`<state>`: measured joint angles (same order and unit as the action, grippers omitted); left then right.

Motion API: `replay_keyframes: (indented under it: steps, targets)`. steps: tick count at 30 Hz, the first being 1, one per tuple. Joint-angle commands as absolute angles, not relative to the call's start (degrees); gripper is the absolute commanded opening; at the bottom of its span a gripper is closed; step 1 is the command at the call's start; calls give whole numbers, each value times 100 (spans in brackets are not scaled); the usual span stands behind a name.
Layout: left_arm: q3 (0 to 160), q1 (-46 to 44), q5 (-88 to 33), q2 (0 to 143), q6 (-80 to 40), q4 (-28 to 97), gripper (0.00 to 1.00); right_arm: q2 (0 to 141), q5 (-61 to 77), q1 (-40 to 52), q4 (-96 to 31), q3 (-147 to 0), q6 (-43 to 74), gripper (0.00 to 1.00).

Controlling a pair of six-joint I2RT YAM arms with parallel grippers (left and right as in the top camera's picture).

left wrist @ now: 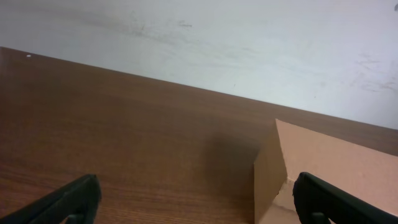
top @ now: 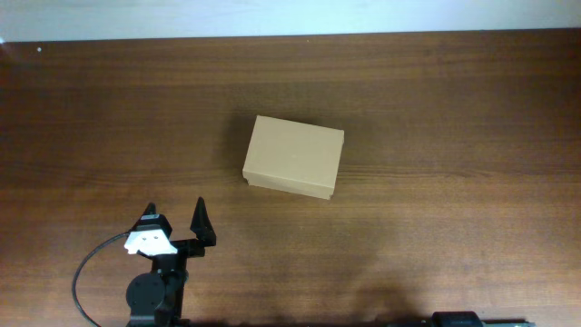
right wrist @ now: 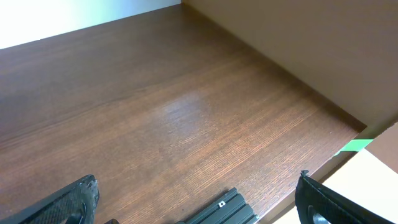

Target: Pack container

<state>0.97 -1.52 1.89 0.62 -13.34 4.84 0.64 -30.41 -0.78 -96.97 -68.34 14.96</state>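
container (top: 294, 156) closed on table (top: 454, 109) | left jaws wide | right jaws wide

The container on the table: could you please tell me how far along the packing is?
Done: the container lies shut with its flap down; what is inside cannot be seen. In hand: nothing. The left gripper is open and empty, apart from it, and the right gripper is open over the table. Left: no loose items show, so I cannot tell whether it needs opening and filling or is already finished.
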Motion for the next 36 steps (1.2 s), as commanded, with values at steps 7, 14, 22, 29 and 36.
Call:
replay_keyframes:
  steps: [7,14,22,29,36]
  targets:
    - [47,-128,121,32,-1367,456,100,137,-3044,-119,-9730,-6840,1500,99]
    - [47,-128,121,34,-1367,458,99,137,-3339,-115,-7317,-6751,1500,99]
    - [47,-128,121,34,-1367,458,99,30,-1841,-213,-2606,-4635,1500,99]
    - [47,-128,121,34,-1367,458,100,27,-722,-276,-698,-2578,1500,99]
    - [47,-128,121,34,-1367,456,100,27,-729,-276,314,-1074,1494,99]
